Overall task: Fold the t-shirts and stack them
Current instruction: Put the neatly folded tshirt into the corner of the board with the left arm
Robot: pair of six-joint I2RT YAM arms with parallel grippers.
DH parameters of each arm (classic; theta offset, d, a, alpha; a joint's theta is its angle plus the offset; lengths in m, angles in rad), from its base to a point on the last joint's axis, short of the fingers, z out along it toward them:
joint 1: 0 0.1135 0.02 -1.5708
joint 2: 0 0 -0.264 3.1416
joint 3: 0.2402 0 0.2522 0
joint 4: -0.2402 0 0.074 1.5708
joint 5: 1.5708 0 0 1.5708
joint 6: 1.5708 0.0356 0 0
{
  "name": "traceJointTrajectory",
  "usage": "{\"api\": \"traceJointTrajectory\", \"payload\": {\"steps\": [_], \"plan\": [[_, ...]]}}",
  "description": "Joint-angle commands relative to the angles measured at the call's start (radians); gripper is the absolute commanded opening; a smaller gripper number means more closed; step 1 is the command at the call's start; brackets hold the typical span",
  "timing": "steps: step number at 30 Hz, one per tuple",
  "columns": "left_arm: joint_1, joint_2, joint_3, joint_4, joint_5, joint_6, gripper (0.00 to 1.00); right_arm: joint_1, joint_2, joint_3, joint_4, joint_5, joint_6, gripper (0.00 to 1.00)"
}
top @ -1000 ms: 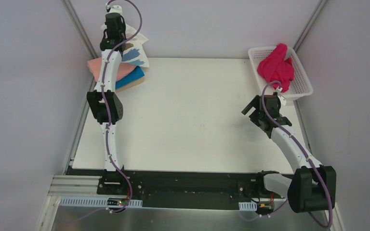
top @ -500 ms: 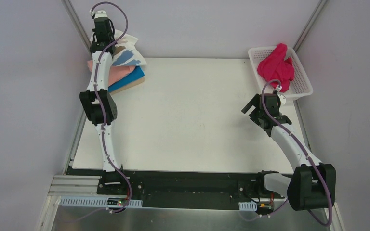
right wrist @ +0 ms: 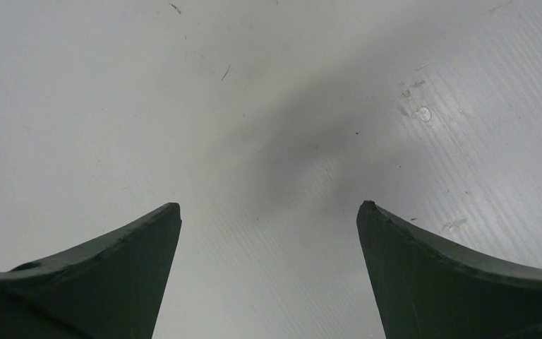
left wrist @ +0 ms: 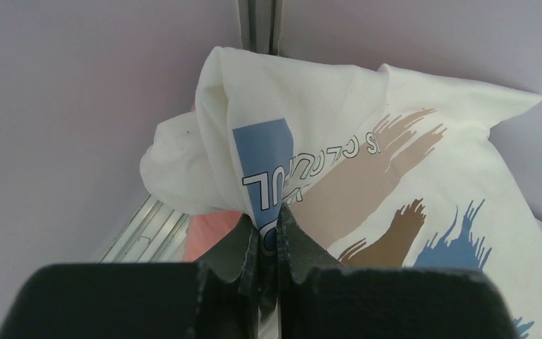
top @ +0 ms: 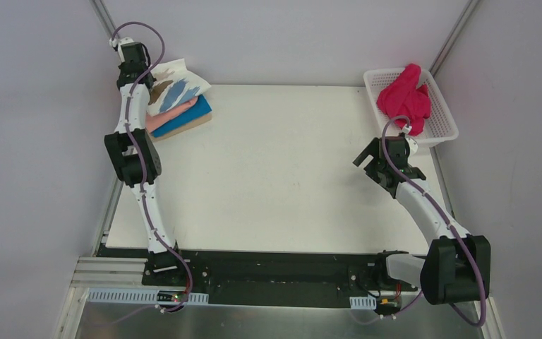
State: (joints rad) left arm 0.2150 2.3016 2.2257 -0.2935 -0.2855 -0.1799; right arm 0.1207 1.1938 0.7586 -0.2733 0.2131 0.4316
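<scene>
At the far-left corner of the white table (top: pixel 289 176), the left gripper (left wrist: pixel 268 239) pinches a bunched edge of the white brushstroke-printed cloth t-shirt (left wrist: pixel 388 162), draped over the folded pink and blue tees (top: pixel 183 116). That slim pinch could slip and spill the fold. The right gripper (right wrist: pixel 268 233) gapes empty.

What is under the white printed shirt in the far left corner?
A pink tee lies under it, on a blue tee; a tan edge shows beneath that. How far they reach under the white tee is covered by it and the left arm.
</scene>
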Motion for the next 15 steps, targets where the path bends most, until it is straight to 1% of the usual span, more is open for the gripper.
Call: {"api": "traceJointTrajectory", "payload": {"steps": [1,10,15], "plan": [[0.037,-0.030,0.003,0.019,0.033,-0.065,0.00,-0.007,0.010,0.046,0.008,0.016,-0.013,0.99],[0.063,0.031,0.056,0.011,0.066,-0.072,0.00,-0.007,0.030,0.055,0.004,0.012,-0.013,0.99],[0.066,0.042,0.057,0.005,0.045,-0.085,0.01,-0.007,0.036,0.057,0.002,0.018,-0.013,1.00]]}}
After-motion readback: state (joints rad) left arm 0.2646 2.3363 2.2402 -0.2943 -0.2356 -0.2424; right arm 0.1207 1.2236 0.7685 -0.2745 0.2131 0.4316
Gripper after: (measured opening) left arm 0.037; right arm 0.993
